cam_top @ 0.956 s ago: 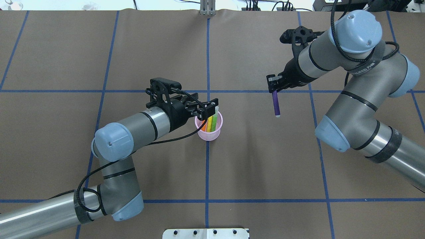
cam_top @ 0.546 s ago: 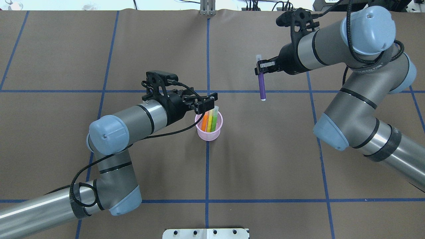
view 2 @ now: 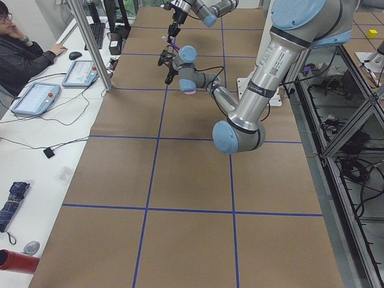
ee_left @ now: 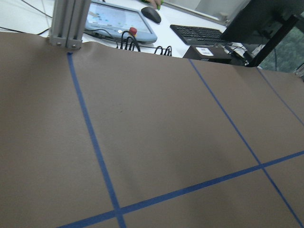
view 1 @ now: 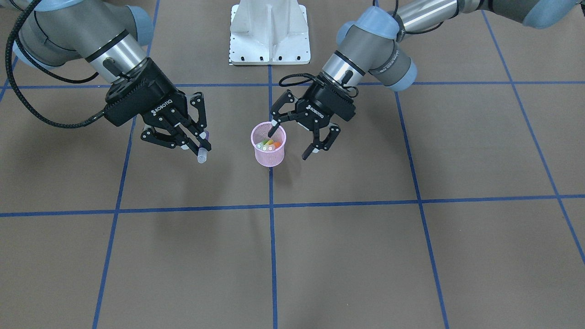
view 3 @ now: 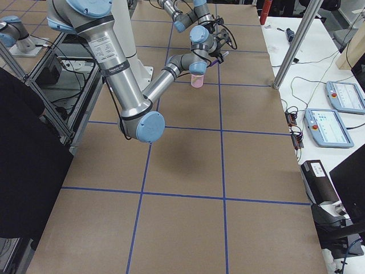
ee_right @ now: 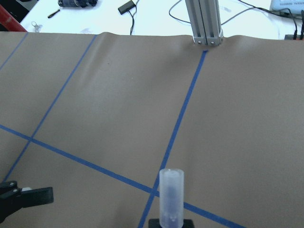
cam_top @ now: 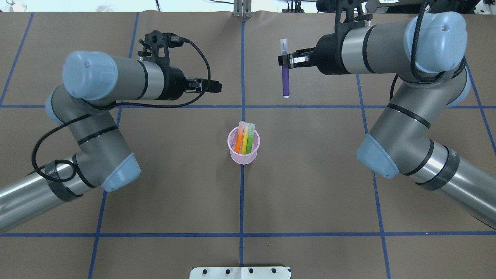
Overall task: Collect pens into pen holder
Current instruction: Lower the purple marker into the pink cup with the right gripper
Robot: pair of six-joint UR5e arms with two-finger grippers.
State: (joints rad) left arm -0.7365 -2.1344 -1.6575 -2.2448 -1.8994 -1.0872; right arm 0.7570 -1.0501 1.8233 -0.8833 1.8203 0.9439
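Right hand (view 1: 195, 142), marked ROBOTIQ, grips the purple pen (cam_top: 285, 83).

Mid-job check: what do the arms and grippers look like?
The left arm and right arm are grey tubes with pale blue joint caps and black bands, each trailed by a black braided cable. The left gripper and right gripper are black two-finger linkages with white ROBOTIQ lettering.

Pens (cam_top: 245, 140) fill most of pen holder (cam_top: 243, 159) mouth, narrow gap beside them, open table (cam_top: 310, 186) around
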